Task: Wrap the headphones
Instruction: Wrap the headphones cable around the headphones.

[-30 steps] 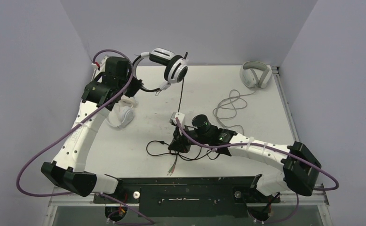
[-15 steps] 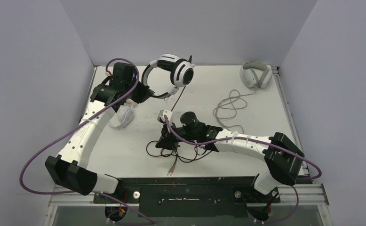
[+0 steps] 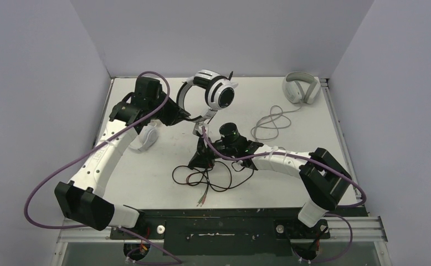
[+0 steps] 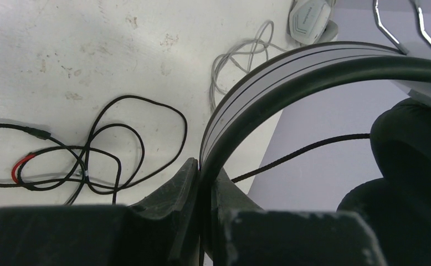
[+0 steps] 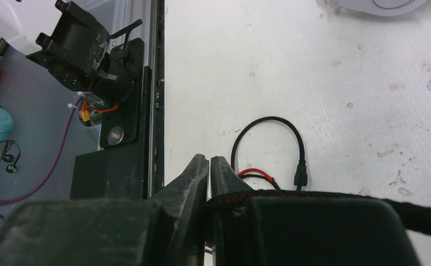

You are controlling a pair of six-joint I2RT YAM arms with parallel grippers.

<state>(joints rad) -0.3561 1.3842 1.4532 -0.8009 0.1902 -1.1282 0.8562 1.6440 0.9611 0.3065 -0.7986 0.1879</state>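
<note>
Black, white and purple on an off-white table.
The headset (image 3: 216,91), upper centre of the top view, is white with black rings round the cup. In the left wrist view its band (image 4: 268,83) is pale grey-white with thin black pinstripes and a black inner edge, and its pads (image 4: 407,144) are black. Its cable (image 3: 210,178) is black with a short red sleeve. The small pair (image 3: 145,138), left of centre, is all white. The far pair (image 3: 301,88), upper right, is light grey, and its cord (image 3: 270,124) is grey. The table (image 3: 147,177) is off-white with faint brown specks. The left arm (image 3: 99,160) and right arm (image 3: 280,163) are white with black joints, trailing purple hoses (image 3: 41,188). The walls (image 3: 36,66) are pale lilac-grey.
</note>
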